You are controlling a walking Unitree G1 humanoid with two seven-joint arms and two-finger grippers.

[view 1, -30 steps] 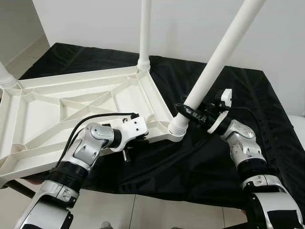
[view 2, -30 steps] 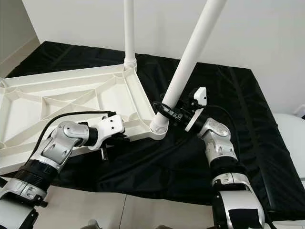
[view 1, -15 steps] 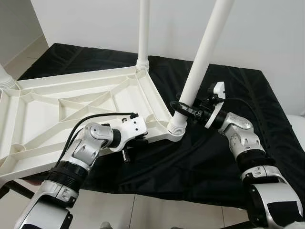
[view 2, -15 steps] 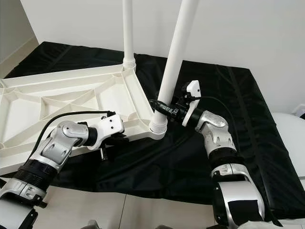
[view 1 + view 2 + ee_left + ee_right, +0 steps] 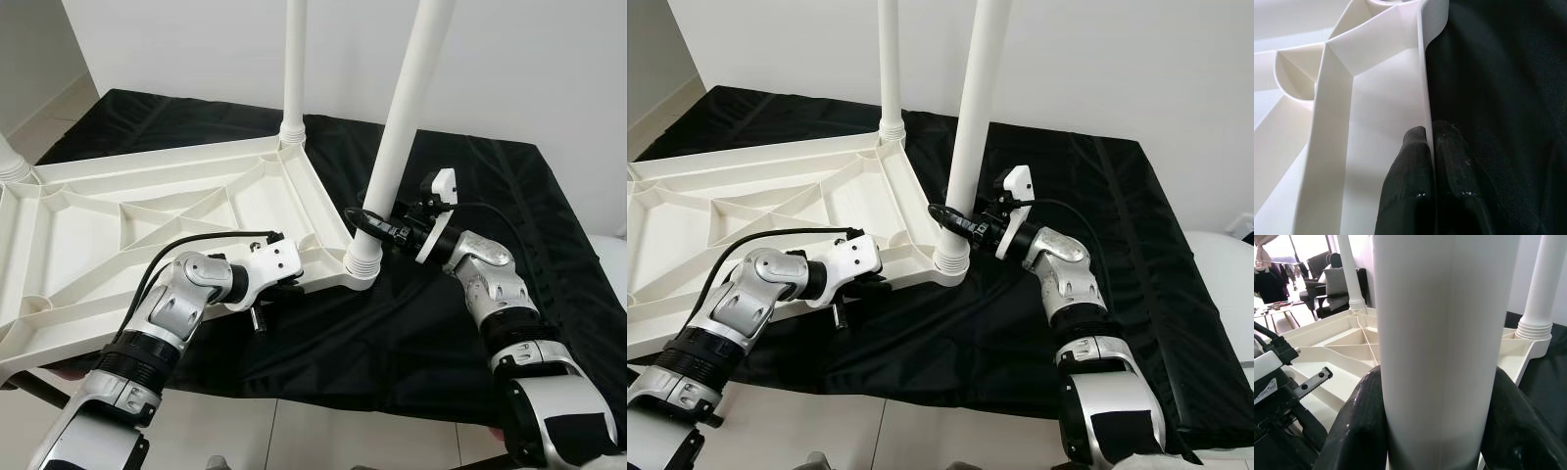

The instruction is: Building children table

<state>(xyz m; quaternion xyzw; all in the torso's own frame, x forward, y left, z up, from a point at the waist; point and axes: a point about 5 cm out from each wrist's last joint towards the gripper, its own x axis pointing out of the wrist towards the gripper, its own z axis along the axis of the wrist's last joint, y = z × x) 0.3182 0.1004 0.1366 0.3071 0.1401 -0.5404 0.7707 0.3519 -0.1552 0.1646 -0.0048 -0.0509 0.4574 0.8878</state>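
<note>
Left gripper (image 5: 1431,147) was clamped on the near edge wall of the upturned white tabletop (image 5: 147,220), one finger inside the rib, one outside against the black cloth (image 5: 470,196); it was bracing the panel at about 8 o'clock from the near-right corner socket (image 5: 361,262).

Right gripper (image 5: 374,225) was closed around the white table leg (image 5: 402,127) just above its threaded collar, reaching in from the leg's 3 o'clock. The leg's long axis stood close to vertical, foot in that corner socket, top leaning slightly toward 1 o'clock. Judgement: the next move turns on that axis being square to the panel, and on rotation about it. How deep the thread sat I couldn't tell; the collar hid it.

Farther back, at 11 o'clock from the socket, a second leg (image 5: 294,69) stood upright in the far-right corner. A third leg's base (image 5: 12,162) sat at the far-left corner.
</note>
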